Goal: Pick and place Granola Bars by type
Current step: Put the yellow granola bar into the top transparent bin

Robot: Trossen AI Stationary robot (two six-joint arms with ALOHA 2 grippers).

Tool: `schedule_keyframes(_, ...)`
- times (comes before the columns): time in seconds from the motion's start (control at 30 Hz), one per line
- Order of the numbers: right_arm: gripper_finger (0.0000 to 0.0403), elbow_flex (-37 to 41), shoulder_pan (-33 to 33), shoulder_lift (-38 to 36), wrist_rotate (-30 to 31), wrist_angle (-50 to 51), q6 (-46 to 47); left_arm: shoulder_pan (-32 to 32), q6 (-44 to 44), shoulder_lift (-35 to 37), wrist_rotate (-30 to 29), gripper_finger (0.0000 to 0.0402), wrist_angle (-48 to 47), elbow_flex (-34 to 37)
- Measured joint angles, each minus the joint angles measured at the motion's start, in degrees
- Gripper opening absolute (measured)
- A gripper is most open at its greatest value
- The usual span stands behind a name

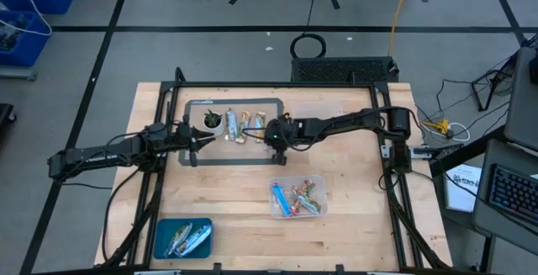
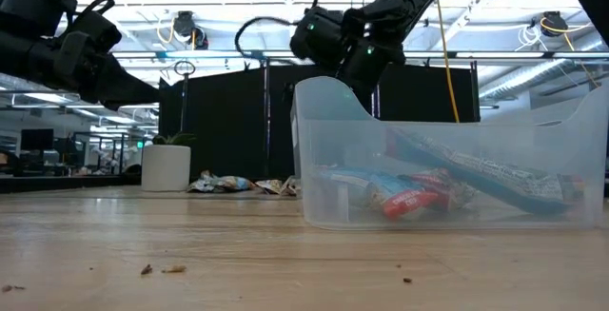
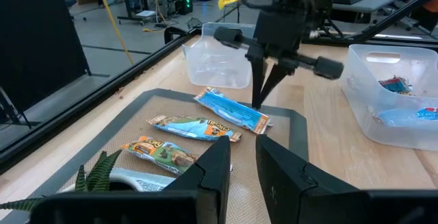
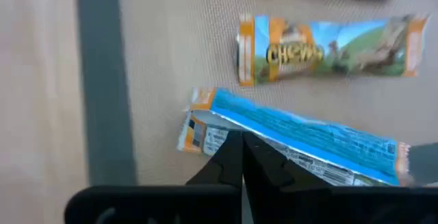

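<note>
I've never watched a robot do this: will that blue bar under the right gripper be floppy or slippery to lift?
The blue bar probably stays fairly stiff, since it lies flat and straight on the mat. Its glossy wrapper may slip between the right gripper fingers. Being flat, it shouldn't roll.

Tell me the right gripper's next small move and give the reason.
Probably open the fingers and drop straight down to straddle the blue bar. The right gripper hangs just above that bar on the grey mat, its fingers pressed together, so it cannot grip yet. The left gripper waits at the mat's other end.
</note>
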State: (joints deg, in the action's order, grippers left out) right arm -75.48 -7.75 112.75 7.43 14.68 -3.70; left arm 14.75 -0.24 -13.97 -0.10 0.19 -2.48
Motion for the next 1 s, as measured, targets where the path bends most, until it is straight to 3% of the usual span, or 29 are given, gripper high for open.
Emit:
schedule_keyframes(0.2,0.0027,-0.04,0.46,-0.51,-3.18,-2.92,-0.32,0.00,0.01,-0.01,-0.02,0.0076,0.00,0.00)
schedule_keyframes(0.47,0.0161,-0.09,0.81,0.65,-1.63,-3.97,-2.78,-0.01,-0.01,-0.01,-0.02,0.0076,0.02,0.00)
schedule_keyframes(0.6,0.0205,-0.10,0.63,1.97,-1.06,-5.03,-2.84,-0.01,0.01,-0.01,-0.03,0.0076,0.01,0.00)
schedule_keyframes(0.77,0.0209,-0.11,0.61,3.44,-1.22,-5.25,-3.01,-0.01,0.01,0.01,-0.04,0.0076,-0.02,0.00)
schedule_keyframes(1.0,0.0161,-0.07,0.61,3.65,-1.30,-4.68,-3.00,0.01,0.01,-0.01,-0.04,0.0076,0.00,0.00)
